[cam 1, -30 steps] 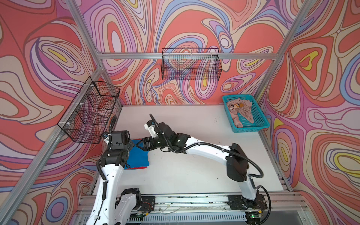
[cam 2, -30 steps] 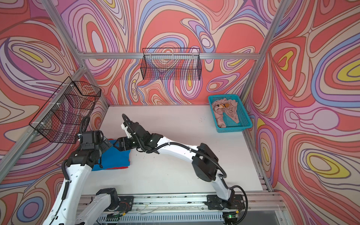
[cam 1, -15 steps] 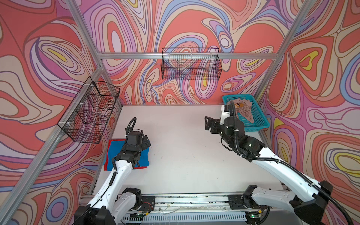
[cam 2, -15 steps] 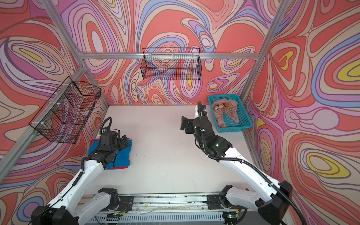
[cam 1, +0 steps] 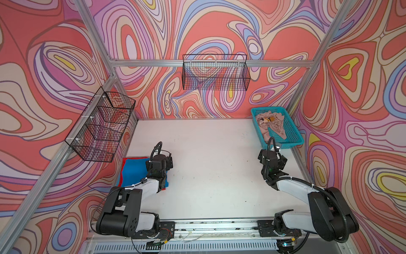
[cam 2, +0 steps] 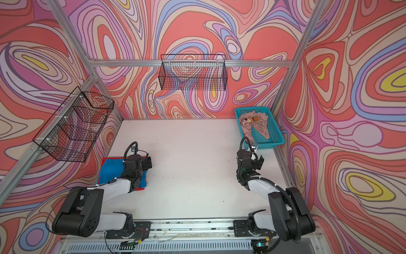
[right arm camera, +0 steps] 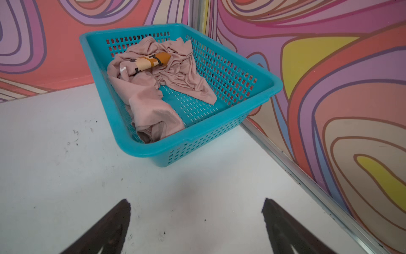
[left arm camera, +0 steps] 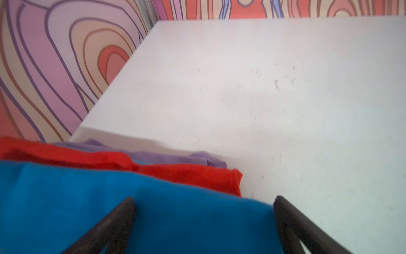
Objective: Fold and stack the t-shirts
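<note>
I see a smooth white surface (cam 1: 208, 176) enclosed by panels of swirling coral, pink and purple. At its left edge lies a flat, folded stack of soft cloth. A bright blue t-shirt (cam 1: 133, 173) is on top, a red t-shirt (left arm camera: 193, 178) shows as a thick rim beneath it, and a thin lilac cloth (left arm camera: 158, 157) peeks out beyond the red. My left end effector (left arm camera: 204, 199) hangs over a corner of the blue shirt, its two dark tapered fingers spread wide and gripping nothing. In the far right corner sits a rectangular turquoise plastic basket (right arm camera: 252, 96) with slotted mesh walls. Inside it the beige-pink t-shirt (right arm camera: 153, 92) lies crumpled in loose folds, with an orange-and-black print showing on a rolled part. My right end effector (right arm camera: 195, 201) is near the basket's front wall, over bare surface, its fingers also wide apart and empty. A black wire basket (cam 1: 216, 74) hangs on the back wall.
</note>
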Controlling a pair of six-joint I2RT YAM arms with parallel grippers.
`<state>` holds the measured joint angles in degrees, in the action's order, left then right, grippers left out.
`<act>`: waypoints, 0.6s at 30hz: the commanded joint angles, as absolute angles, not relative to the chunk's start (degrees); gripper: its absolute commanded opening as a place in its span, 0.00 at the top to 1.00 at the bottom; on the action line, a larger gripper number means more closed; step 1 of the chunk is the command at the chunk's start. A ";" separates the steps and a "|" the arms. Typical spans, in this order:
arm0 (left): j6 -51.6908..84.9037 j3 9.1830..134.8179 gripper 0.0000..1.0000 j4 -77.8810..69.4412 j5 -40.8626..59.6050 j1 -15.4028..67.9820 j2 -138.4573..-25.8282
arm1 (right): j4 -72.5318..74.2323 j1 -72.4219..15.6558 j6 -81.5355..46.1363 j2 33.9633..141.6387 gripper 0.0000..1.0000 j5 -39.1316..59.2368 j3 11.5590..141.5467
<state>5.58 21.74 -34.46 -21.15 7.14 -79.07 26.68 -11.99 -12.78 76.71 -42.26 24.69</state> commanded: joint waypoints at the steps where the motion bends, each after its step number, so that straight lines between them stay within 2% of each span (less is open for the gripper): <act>1: 1.84 19.58 0.00 -50.09 -24.76 6.94 -82.35 | 46.62 -11.52 -8.46 80.00 0.02 -43.78 22.15; 11: 1.92 21.47 0.00 -48.84 -15.71 4.09 -85.98 | 59.21 -10.76 -5.54 88.37 0.02 -42.19 20.31; 13: 2.66 20.43 0.00 -54.47 -15.55 2.96 -88.91 | 61.79 -10.73 -4.61 89.77 0.02 -41.96 20.03; 15: 3.17 21.93 0.00 -49.84 -15.20 2.99 -88.20 | 63.16 -10.55 -4.42 90.85 0.02 -41.65 19.95; 18: 2.86 21.48 0.00 -52.00 -15.26 2.99 -88.73 | 65.64 -10.46 -4.46 92.05 0.02 -42.36 19.63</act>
<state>2.81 20.95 -49.50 -16.64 3.22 -88.29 60.12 -10.83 -5.85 90.98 -42.15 20.51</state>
